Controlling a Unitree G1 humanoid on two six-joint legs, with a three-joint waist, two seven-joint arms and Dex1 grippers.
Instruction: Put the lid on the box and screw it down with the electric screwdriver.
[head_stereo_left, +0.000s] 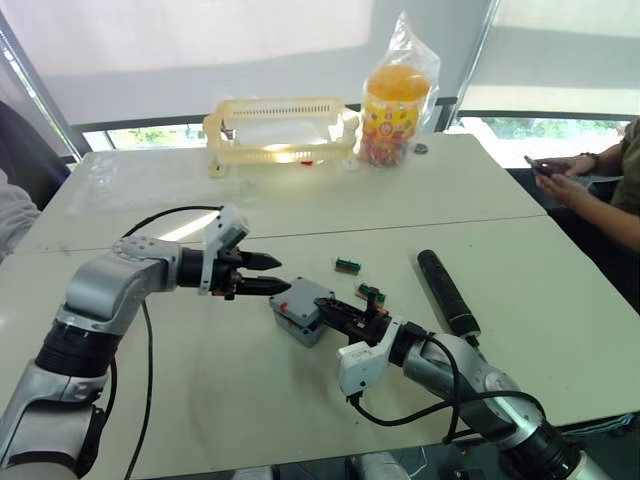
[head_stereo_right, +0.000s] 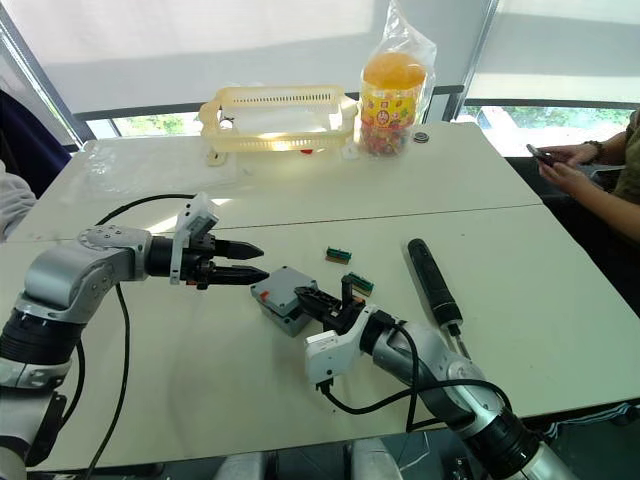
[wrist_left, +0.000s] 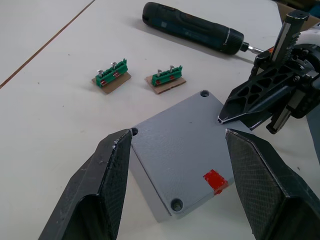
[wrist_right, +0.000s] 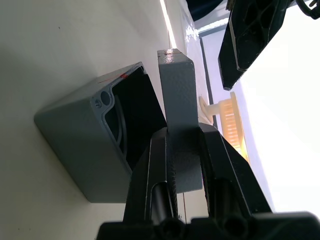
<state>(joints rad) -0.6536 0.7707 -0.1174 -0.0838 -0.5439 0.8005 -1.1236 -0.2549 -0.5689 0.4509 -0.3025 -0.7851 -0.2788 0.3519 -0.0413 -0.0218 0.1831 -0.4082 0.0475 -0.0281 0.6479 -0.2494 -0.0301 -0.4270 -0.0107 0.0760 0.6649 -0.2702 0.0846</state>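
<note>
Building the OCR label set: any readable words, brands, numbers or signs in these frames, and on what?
No text can be read.
Snack jar: colourful printed label, too small to read.
Box lid: plain red mark, no lettering.
Electric screwdriver: no legible brand.
Green blocks: no readable marking.

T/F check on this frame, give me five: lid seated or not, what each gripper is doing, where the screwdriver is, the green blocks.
1. The lid is seated flat on the box. False: it is held on edge above the box, whose opening shows dark.
2. The right gripper is shut on the lid. True.
3. The left gripper clamps the box. False: its fingers are open, spread either side of the lid.
4. The electric screwdriver lies on the table, held by nobody. True.
5. The two green blocks sit inside the box. False: they lie on the table, between box and screwdriver.
</note>
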